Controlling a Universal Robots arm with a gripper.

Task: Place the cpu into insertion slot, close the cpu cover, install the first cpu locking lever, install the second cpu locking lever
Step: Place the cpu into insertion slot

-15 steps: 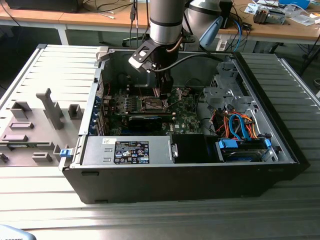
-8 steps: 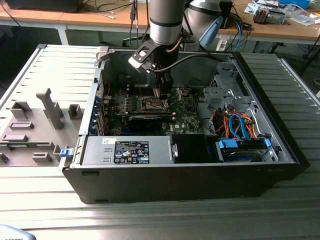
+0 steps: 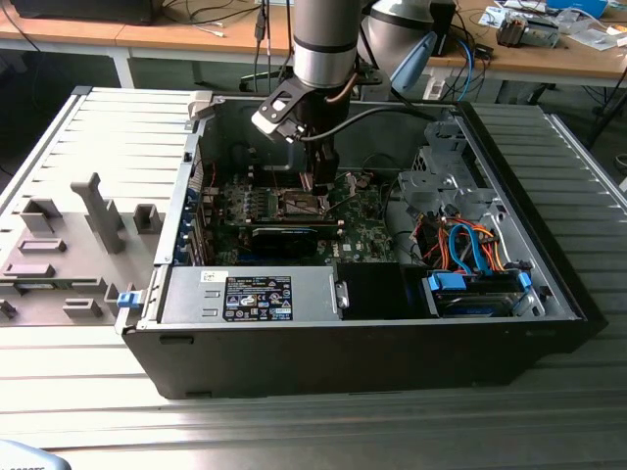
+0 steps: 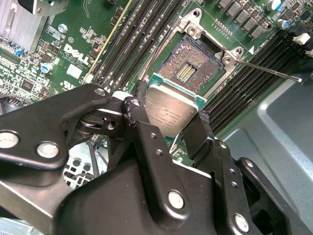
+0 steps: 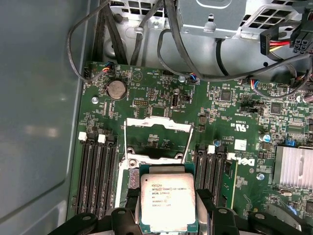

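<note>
Fingers (image 4: pixel 197 131) clamped on cpu (image 4: pixel 171 110) edges. Cpu hangs just abv slot (image 4: pixel 188 63), not seated. Slot shows past cpu's far edge, away from raised cover (image 5: pixel 156 122). Edges approx parallel.

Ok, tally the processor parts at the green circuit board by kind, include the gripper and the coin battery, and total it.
Small flat square silver-grey cpu, held in the gripper: 1
Square black insertion slot with silver rim: 1
Thin silver metal cpu cover, raised open: 1
Black metal gripper: 1
Round silver coin battery: 1
Total: 5
</note>
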